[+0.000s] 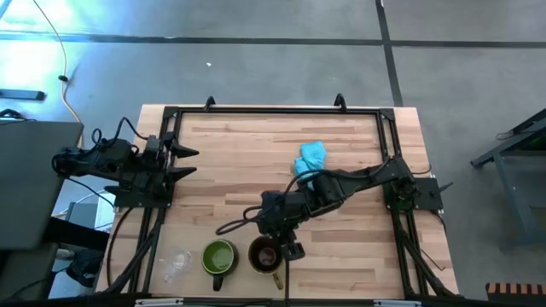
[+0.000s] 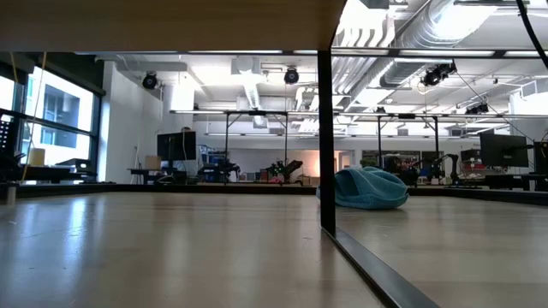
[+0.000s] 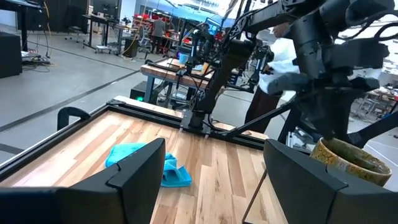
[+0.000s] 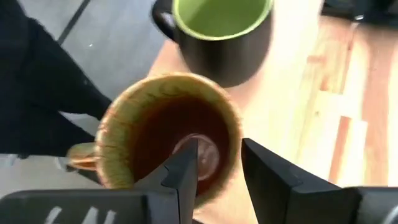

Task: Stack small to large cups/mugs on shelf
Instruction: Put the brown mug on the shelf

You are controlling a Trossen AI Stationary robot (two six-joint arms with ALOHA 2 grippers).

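Note:
Three vessels stand in a row near the front edge of the wooden shelf [image 1: 256, 136]: a clear cup [image 1: 177, 263], a green mug [image 1: 218, 257] and a brown mug [image 1: 264, 254], all mouth up. My right gripper [image 1: 293, 250] is open at the brown mug's right side. In the right wrist view one finger [image 4: 186, 168] is over the mug's hollow and the other [image 4: 267, 171] outside its rim. My left gripper [image 1: 183, 162] waits open at the table's left edge, pointing level across the table. My right gripper slants down from the table's right over the right side of the brown mug's rim [image 4: 235, 146]. One finger is above the hollow and one is outside. I cannot tell whether either finger touches the rim. The mug is upright, its handle [image 4: 81, 158] toward the near edge.
A light-blue cloth [image 1: 311, 158] lies bunched right of the table's middle, close under the right arm. Black frame rails [image 1: 273, 109] run along the far edge and both sides. The green mug [image 4: 221, 25] stands close to the brown mug's left.

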